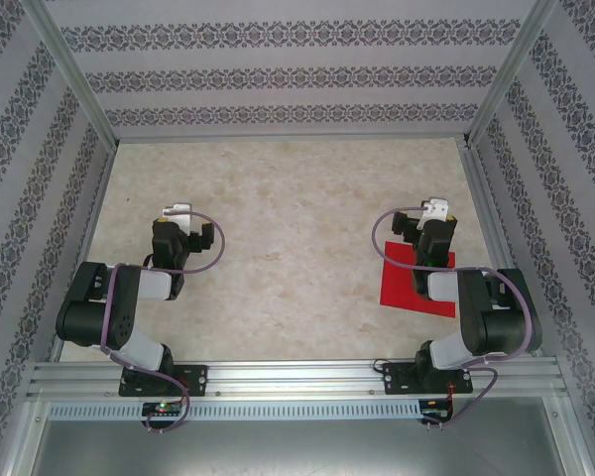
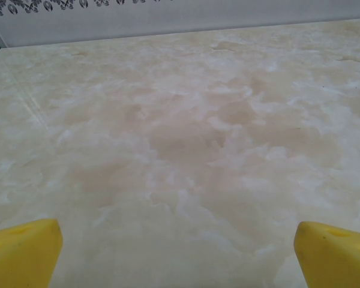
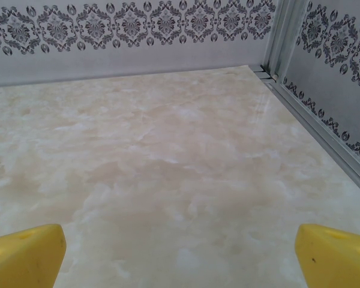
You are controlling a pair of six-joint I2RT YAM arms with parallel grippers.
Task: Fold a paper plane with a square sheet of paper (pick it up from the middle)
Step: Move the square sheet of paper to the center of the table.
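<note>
Op: Yellow fingertips (image 2: 21, 252) of the left gripper (image 2: 179, 255) sit at the two bottom corners of my left wrist view. They are spread wide apart, holding nothing, with bare table (image 2: 186, 138) between them.

Desk: And the right side?

Op: Much the same. The right gripper (image 3: 180, 255) has its fingertips (image 3: 24, 255) far apart and grips nothing. Marbled tabletop lies between and ahead of them, running out to the patterned wall (image 3: 138, 24). A metal frame rail (image 3: 324, 132) runs off to the right of the right-hand finger.

Desk: Where's the paper?

Op: From the top camera I have the square sheet of paper (image 1: 402, 283) lying on the table. It is red, behind the right fingers on the base side, underneath the right arm (image 1: 476, 297). The arm covers part of it, but I can still see some of its right edge.

Desk: Is it touching the fingers?

Op: I cannot tell from above, because the wrist hides the tips. It is well apart from the left fingers, off to their right across the open middle of the table.

Desk: What shape is it in?

Op: What shows looks like a flat, plain red sheet with straight edges.
</note>
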